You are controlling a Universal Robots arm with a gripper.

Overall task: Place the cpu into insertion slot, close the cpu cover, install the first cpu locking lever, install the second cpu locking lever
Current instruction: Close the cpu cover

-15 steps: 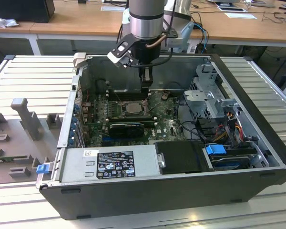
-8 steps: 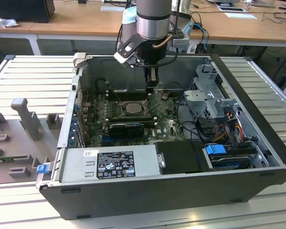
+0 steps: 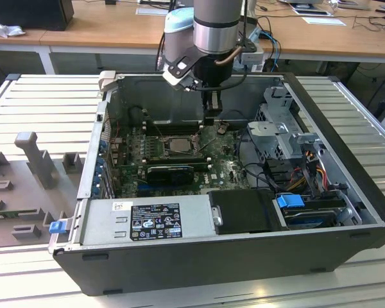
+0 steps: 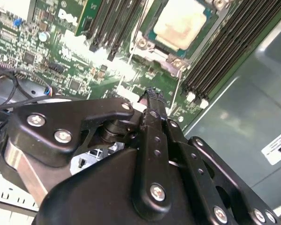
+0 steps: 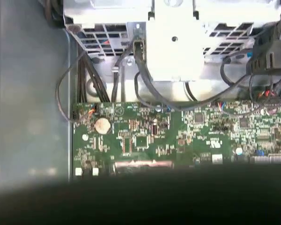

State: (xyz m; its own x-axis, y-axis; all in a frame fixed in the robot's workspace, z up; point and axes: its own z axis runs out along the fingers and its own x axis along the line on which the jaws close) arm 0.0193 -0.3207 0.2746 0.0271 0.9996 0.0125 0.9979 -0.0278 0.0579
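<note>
In the exterior view, the gripper (image 3: pixel 210 119) is seen inside the computer case (image 3: pixel 346 192), above the motherboard (image 3: pixel 226 168) and just beside the insertion slot (image 3: pixel 177 145).

In the second wrist view, the cpu (image 4: pixel 180 21) is shown seated in the slot and framed by the cpu cover (image 4: pixel 159 51), which is judged closed. Whether the locking levers are latched cannot be told. The fingers (image 4: pixel 152 108) are pressed together, with nothing held.

In the first wrist view, a coin cell (image 5: pixel 102 124) and cables (image 5: pixel 131 70) at the board's edge are added.
</note>
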